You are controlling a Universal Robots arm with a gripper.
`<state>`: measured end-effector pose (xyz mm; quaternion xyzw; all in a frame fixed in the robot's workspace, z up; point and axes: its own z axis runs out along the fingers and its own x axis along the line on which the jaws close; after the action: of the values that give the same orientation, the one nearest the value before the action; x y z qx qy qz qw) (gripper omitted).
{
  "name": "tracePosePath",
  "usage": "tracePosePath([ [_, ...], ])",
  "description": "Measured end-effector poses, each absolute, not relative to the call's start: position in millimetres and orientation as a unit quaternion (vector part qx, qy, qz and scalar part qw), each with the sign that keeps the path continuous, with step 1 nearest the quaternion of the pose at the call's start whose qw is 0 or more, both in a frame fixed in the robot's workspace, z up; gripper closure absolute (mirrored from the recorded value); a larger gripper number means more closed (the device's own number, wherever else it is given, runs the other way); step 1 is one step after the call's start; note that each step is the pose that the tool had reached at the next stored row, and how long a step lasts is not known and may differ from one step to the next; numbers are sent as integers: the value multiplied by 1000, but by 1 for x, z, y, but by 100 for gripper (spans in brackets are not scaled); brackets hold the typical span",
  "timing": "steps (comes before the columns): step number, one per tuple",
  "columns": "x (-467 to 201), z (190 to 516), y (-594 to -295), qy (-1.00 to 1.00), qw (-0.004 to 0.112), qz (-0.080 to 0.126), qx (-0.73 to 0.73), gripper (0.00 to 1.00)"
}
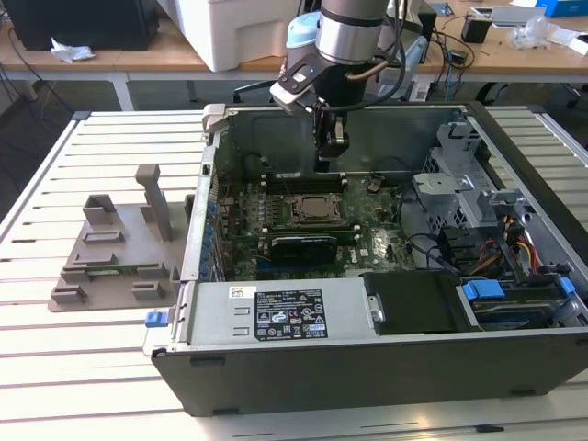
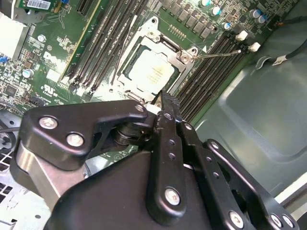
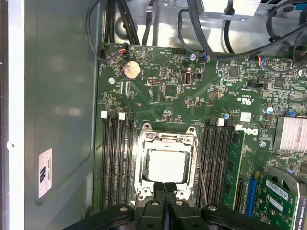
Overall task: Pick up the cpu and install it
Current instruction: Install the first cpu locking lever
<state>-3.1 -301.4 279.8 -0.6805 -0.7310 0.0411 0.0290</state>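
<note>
The cpu (image 3: 166, 166) lies flat inside the metal-framed socket (image 3: 144, 163) on the green motherboard, its silvery top facing up; the second wrist view shows it too, the cpu (image 2: 152, 73). In the exterior view the socket (image 1: 317, 209) sits in the middle of the open computer case (image 1: 367, 358). My gripper (image 1: 333, 145) hangs inside the case, above and just behind the socket. Its black fingers (image 3: 158, 191) are pressed together with nothing between them. The gripper (image 3: 164, 186) tip hovers over the socket's edge, and the gripper (image 2: 165, 98) shows as shut there too.
A grey plastic tray with upright posts (image 1: 115, 257) stands on the slatted table at the exterior view's left. Memory slots (image 3: 117, 163) flank the socket. A finned heat sink (image 3: 290, 134), cables (image 3: 225, 52), a power supply (image 1: 276, 317) and a drive cage (image 1: 459, 184) crowd the case.
</note>
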Motion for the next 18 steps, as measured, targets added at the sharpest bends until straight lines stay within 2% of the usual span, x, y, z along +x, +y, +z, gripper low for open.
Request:
tracePosePath([
  [11, -3, 280, -301, -735, 29, 41, -676, 89],
  [18, -3, 280, -301, -814, 24, 44, -578, 89],
])
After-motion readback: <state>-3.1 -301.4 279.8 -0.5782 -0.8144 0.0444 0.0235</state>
